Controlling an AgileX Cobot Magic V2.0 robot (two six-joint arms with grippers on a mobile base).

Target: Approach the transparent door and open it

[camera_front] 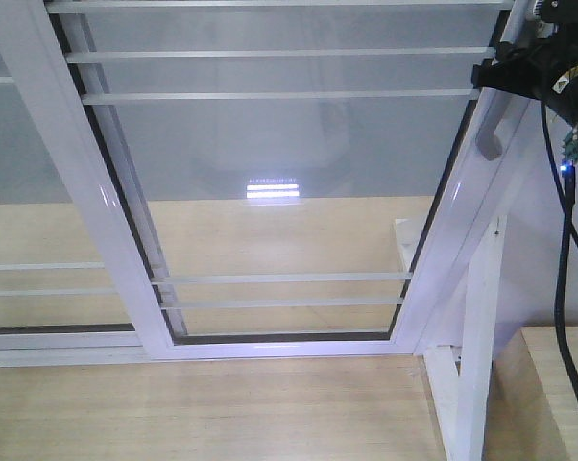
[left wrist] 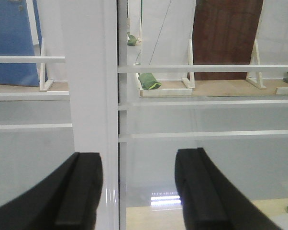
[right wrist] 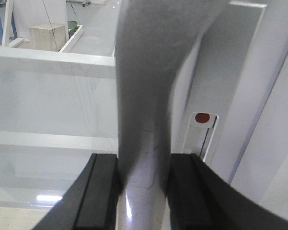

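The transparent door (camera_front: 270, 192) is a clear glass panel in a white frame with thin white horizontal bars. Its grey bar handle (camera_front: 491, 134) runs along the door's right edge. In the front view my right gripper (camera_front: 519, 72) is at the top right, on the handle. In the right wrist view the handle (right wrist: 144, 96) fills the gap between the two black fingers (right wrist: 101, 196), which press on both sides of it. My left gripper (left wrist: 139, 191) is open and empty, close in front of a white upright (left wrist: 94, 96) of the frame.
A second white-framed glass panel (camera_front: 39, 192) without a handle stands at the left. A white support stand (camera_front: 476, 365) stands at the right on the wooden floor (camera_front: 203, 413). Through the glass, green items (left wrist: 149, 80) and white stands show on the far floor.
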